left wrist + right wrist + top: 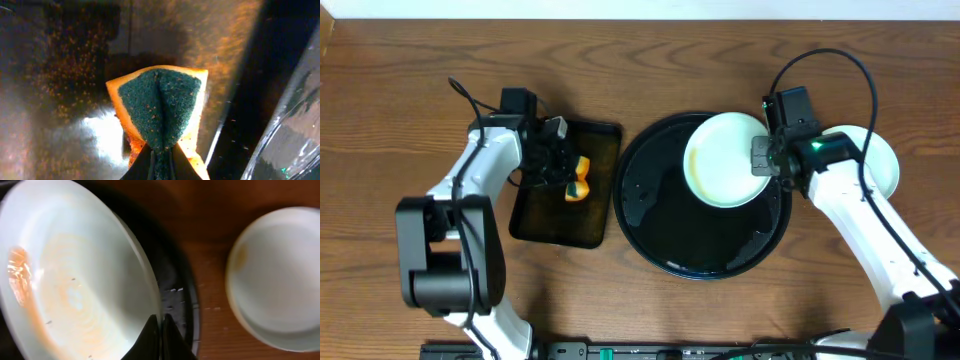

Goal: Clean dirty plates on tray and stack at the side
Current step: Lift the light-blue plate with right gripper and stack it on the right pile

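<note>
A pale mint plate (725, 160) with brown smears is held tilted over the right part of the round black tray (670, 235). My right gripper (767, 158) is shut on its right rim; the right wrist view shows the fingers (161, 325) pinching the plate's edge (75, 280). A plate lies on the wood table right of the tray, also in the right wrist view (280, 280). My left gripper (563, 178) is shut on a yellow sponge with a green scouring face (160, 112) over the rectangular tray.
The small rectangular black tray (545, 225) lies left of the round tray, its surface wet and speckled (60, 75). Bare wood table (380, 120) lies at the left and along the front.
</note>
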Controlling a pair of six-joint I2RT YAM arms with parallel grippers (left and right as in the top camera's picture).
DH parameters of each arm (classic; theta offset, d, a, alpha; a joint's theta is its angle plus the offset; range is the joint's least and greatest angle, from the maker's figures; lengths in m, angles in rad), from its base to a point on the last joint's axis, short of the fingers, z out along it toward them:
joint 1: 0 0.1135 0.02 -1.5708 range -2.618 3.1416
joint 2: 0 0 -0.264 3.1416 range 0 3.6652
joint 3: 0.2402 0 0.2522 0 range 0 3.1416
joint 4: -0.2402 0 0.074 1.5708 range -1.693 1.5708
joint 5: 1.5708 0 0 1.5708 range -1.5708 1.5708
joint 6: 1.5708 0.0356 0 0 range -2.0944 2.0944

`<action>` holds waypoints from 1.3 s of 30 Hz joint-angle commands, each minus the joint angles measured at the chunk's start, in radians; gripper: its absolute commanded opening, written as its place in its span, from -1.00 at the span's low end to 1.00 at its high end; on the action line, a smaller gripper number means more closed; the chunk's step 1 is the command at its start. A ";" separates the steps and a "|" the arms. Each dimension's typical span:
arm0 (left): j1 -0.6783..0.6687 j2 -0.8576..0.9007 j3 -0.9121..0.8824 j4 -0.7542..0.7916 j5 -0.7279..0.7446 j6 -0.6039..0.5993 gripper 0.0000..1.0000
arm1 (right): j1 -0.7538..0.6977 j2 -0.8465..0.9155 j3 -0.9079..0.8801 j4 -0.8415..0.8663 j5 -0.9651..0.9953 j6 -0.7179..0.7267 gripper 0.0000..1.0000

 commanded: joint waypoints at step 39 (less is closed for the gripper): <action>0.088 -0.122 -0.004 -0.041 -0.313 -0.170 -0.85 | 0.166 -0.103 0.007 0.136 0.525 -0.196 -0.98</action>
